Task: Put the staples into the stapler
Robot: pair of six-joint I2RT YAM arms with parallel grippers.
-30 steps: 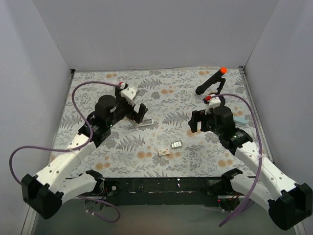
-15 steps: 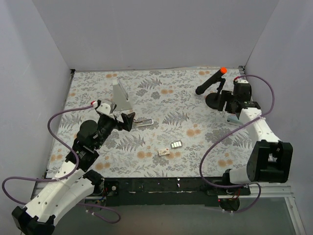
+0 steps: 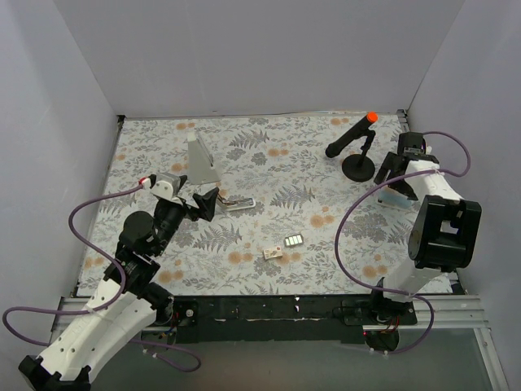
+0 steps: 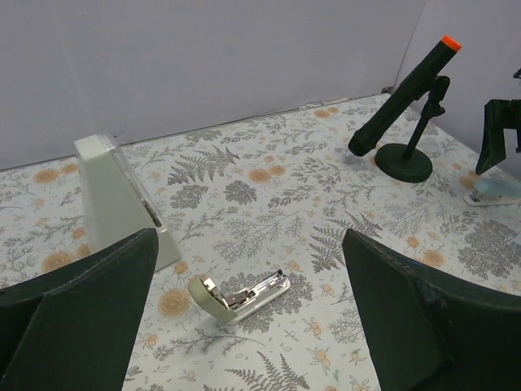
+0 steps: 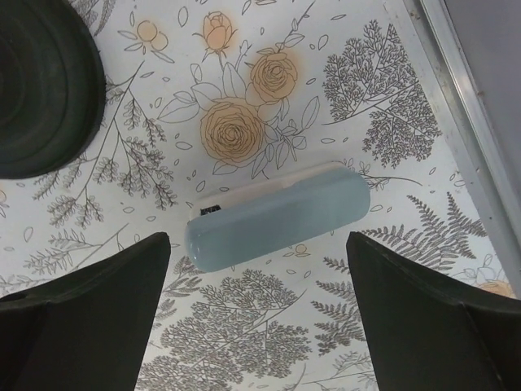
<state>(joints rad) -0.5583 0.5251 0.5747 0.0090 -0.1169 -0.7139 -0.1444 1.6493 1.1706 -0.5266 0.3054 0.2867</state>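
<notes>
Both pincers are spread wide and hold nothing: the left gripper (image 3: 205,204) hangs near the small pale-green stapler (image 4: 241,295), the right gripper (image 3: 396,169) over the pale-blue plastic stapler (image 5: 277,216). The staples, a tiny whitish packet (image 3: 272,253) and a little tray of silvery-green strips (image 3: 293,241), lie on the flowery table (image 3: 269,175), well apart from both pincers. They look light, thin and easy to snap, so pinch a strip softly by its long sides.

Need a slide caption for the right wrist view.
Open jaws over a pale blue stapler on the flowered table.

Two staplers (image 3: 237,204); two staple pieces (image 3: 293,241); one wedge (image 3: 200,160); one stand (image 3: 359,166)
</notes>
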